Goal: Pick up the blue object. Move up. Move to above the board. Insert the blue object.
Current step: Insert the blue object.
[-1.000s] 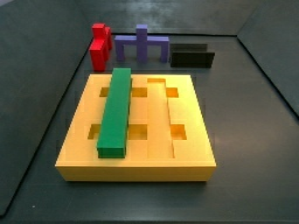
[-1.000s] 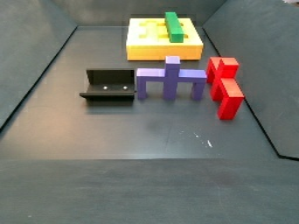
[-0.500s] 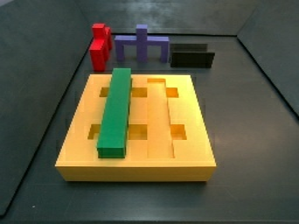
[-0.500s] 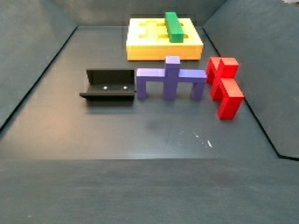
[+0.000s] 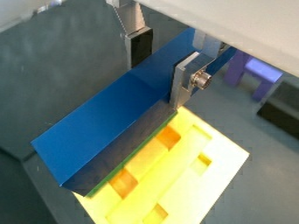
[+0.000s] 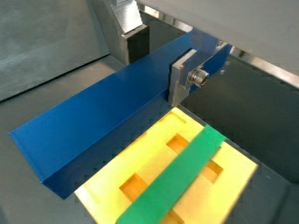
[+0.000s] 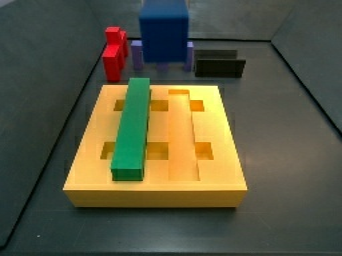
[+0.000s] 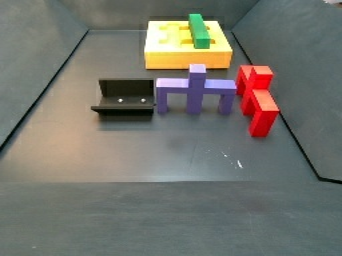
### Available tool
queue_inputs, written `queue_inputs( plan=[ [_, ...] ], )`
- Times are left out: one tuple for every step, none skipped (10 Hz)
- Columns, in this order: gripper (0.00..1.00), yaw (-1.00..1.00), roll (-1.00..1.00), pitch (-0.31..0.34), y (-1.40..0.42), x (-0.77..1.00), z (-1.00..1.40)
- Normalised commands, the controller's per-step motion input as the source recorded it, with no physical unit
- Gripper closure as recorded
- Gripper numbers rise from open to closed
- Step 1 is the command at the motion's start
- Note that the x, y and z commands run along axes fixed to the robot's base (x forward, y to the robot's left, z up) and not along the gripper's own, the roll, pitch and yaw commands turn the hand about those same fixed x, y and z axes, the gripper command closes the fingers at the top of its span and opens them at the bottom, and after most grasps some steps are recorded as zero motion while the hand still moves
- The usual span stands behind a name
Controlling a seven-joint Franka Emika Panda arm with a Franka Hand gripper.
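Note:
My gripper (image 5: pixel 160 63) is shut on the blue object (image 5: pixel 117 122), a long navy bar, in both wrist views (image 6: pixel 158 61). One silver finger (image 5: pixel 187 77) presses its near face and the other finger (image 5: pixel 133 37) stands at its far face. The bar (image 6: pixel 100 127) hangs level above the yellow board (image 5: pixel 205 166), also seen below it (image 6: pixel 131 179). In a side view the bar's end (image 7: pixel 163 30) shows high at the far end of the board (image 7: pixel 214 125); the gripper is out of frame there. The bar and gripper do not show in the side view that has the board (image 8: pixel 166 45) at the back.
A green bar (image 7: pixel 131 125) lies in one groove of the board, seen too from other views (image 6: pixel 187 171) (image 8: pixel 199 30). A red piece (image 8: pixel 257 98), a purple pronged piece (image 8: pixel 197 90) and the dark fixture (image 8: pixel 124 98) stand on the floor beyond the board.
The blue bar has come into a side view at the top, in front of the purple piece. Everything on the floor stays put.

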Motion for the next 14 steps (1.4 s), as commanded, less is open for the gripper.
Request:
queue_inputs(
  plan=[
    [1.0,0.09,0.03,-0.201,-0.19,0.18,-0.82],
    [1.0,0.07,0.07,-0.173,-0.11,0.25,-0.85],
    [1.0,0.02,0.14,-0.157,-0.1,0.2,-0.78],
    [1.0,0.03,0.18,-0.114,-0.13,0.27,-0.79],
    [1.0,0.01,0.18,-0.141,-0.16,0.15,-0.77],
    [1.0,0.0,0.17,-0.106,-0.13,0.27,-0.81],
    [1.0,0.0,0.2,-0.12,-0.15,0.15,-0.78],
    [1.0,0.03,0.22,-0.104,-0.13,0.11,-0.75],
    [1.0,0.07,0.28,-0.099,-0.13,0.1,-0.66],
    [1.0,0.09,0.3,-0.057,-0.12,0.17,-0.62],
    [1.0,0.12,0.28,-0.044,-0.06,0.06,-0.59],
    [1.0,0.1,0.18,-0.049,0.0,0.0,-0.56],
    [1.0,0.0,0.05,0.0,0.0,0.08,-0.49],
    [1.0,0.0,0.0,0.0,0.0,0.0,-0.45]
  ],
)
